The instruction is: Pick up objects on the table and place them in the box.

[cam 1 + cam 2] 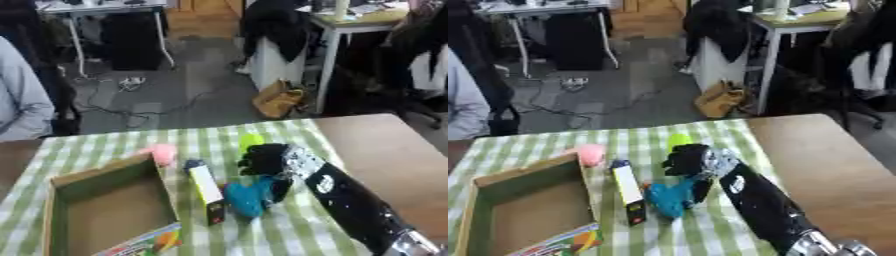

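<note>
While my right hand (262,159), fingers open with grip unclear, sits over the blue toy (248,197), the box (58,192) lies well to its left.

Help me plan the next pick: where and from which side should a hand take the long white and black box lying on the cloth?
Grip the white and black box across its narrow width at mid-length, coming from above. It lies flat, long axis pointing away from the robot, with the cardboard box at its left and the blue toy and right hand at its right.

box (105,197): matt cardboard | tablecloth (289,230): checked cloth (green-white) | table (394,155): smooth wood
</note>
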`<state>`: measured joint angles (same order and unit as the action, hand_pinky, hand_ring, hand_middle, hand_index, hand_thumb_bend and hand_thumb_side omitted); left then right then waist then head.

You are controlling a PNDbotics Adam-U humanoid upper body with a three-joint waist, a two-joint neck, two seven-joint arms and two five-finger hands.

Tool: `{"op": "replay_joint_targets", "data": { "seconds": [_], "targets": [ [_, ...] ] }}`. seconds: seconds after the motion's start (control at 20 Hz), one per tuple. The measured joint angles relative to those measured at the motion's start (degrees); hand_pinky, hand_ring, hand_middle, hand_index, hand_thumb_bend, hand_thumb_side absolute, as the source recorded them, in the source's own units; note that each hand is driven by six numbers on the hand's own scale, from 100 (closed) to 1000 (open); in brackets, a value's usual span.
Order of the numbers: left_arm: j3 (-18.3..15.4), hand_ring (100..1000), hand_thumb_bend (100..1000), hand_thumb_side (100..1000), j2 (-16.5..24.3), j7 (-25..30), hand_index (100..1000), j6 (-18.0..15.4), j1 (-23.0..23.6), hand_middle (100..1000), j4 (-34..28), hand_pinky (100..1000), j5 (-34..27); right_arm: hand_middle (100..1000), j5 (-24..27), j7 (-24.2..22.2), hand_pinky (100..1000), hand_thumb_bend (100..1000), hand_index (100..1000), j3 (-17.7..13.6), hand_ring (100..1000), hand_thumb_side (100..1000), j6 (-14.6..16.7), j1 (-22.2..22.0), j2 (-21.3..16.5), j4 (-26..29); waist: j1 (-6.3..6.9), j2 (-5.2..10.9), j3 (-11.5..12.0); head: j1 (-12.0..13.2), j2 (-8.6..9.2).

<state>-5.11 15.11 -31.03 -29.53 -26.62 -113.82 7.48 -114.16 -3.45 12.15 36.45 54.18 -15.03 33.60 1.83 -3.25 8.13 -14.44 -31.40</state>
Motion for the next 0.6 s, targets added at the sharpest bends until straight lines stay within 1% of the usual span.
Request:
{"op": "replay_joint_targets", "data": {
  "seconds": [0.1, 0.2, 0.3, 0.4, 0.45, 0.6],
  "targets": [
    [0.0, 835, 124, 1000, 0.0, 0.1, 921, 0.0, 0.4, 860, 0.0, 792, -0.1, 984, -1.6, -0.6, 1000, 668, 1000, -0.7, 997, 814, -1.0, -0.1, 1.5, -1.4, 0.0, 0.12, 0.1, -2.3, -0.26],
    [0.0, 835, 123, 1000, 0.0, 0.2, 922, 0.1, 0.8, 860, 0.0, 792, -0.2, 984, -2.9, -0.9, 1000, 662, 1000, -1.5, 997, 815, -1.9, 0.0, 2.4, -2.6, 0.0, 0.77, 0.0, -4.4, -0.71],
    [0.1, 835, 122, 1000, 0.0, 0.3, 922, 0.2, 1.1, 860, 0.0, 792, -0.2, 983, -3.8, -0.9, 1000, 658, 1000, -2.2, 997, 815, -2.5, 0.1, 3.0, -3.3, 0.0, 1.07, -0.1, -6.0, -0.86],
    [0.1, 835, 121, 1000, 0.1, 0.3, 922, 0.2, 1.3, 860, 0.0, 792, -0.3, 981, -4.3, -0.7, 1000, 664, 1000, -2.7, 996, 815, -2.9, 0.2, 3.3, -3.9, 0.0, 1.11, -0.3, -7.1, -0.95],
    [0.1, 835, 120, 1000, 0.1, 0.3, 922, 0.3, 1.3, 860, 0.0, 792, -0.3, 981, -4.4, -0.6, 1000, 674, 1000, -2.8, 996, 794, -2.9, 0.3, 3.4, -3.9, 0.0, 1.11, -0.3, -7.3, -0.95],
    [0.1, 835, 121, 1000, 0.1, 0.4, 922, 0.3, 1.4, 860, 0.0, 792, -0.4, 982, -4.9, -0.2, 1000, 686, 1000, -2.9, 996, 786, -2.5, 0.3, 3.7, -4.3, 0.0, 1.35, -0.4, -7.5, -0.97]
  ]
}}
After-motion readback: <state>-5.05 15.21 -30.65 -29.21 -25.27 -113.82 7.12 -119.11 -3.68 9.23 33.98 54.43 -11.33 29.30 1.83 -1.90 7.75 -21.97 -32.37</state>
